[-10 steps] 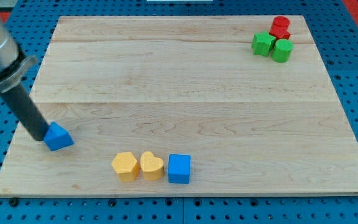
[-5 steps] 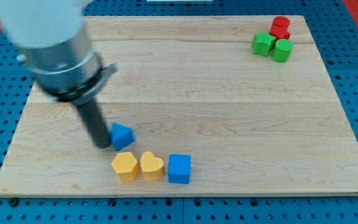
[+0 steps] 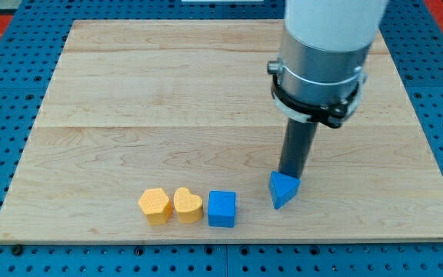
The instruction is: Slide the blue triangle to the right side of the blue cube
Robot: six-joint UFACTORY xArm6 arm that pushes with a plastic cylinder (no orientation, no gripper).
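You have no jaws on this arm, so nothing is gripped; it ends in a dark rod. My tip (image 3: 289, 176) sits on the desk (image 3: 129, 115), touching the top edge of the blue triangle (image 3: 283, 189). Down and to the view's left of my tip, near but apart from the triangle, you see the blue cube (image 3: 222, 208). Further left in the same row lie a yellow heart (image 3: 188, 205) and a yellow hexagonal block (image 3: 154, 205), side by side.
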